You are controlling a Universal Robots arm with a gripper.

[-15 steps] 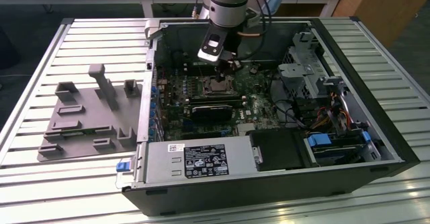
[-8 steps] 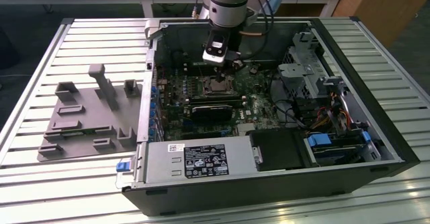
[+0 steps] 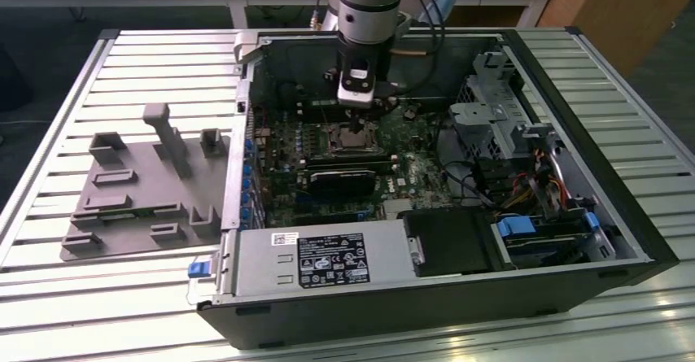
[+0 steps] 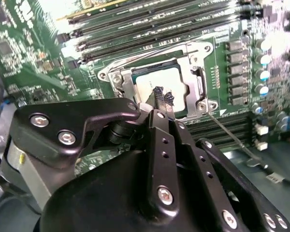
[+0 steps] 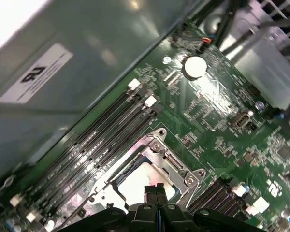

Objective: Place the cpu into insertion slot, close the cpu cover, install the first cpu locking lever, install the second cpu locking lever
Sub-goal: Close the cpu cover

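Down inside the open computer case (image 3: 434, 313), which lies on its side on the slatted metal table (image 3: 130, 61), the arm reaches straight in from above. Its gripper (image 3: 354, 130) hangs over the processor socket near the middle of the green motherboard (image 3: 408, 171).

In the second wrist view the gripper's fingers (image 4: 158, 93) are drawn close together with nothing visible between them. Their tips sit over the silvery-grey top of the cpu (image 4: 152, 84), close to one of its edges; I cannot tell whether they touch it. The cpu is seated in the socket. The cpu cover (image 4: 183, 52), a silvery frame with an open centre, looks to lie flat around it, with the chip showing through the opening.

A thin wire rod (image 4: 232, 137) runs out from one corner of the socket and slants away across the board, clear of the frame. Rows of long black memory slots (image 5: 106, 130) run beside the socket, and a round silver coin cell (image 5: 195, 66) sits farther off on the board.

A boxy power supply (image 3: 315, 260) fills the case's near wall in the exterior view. A grey moulded fixture (image 3: 130, 203) with upright posts rests on the table beside the case, toward the table's edge at the exterior view's left
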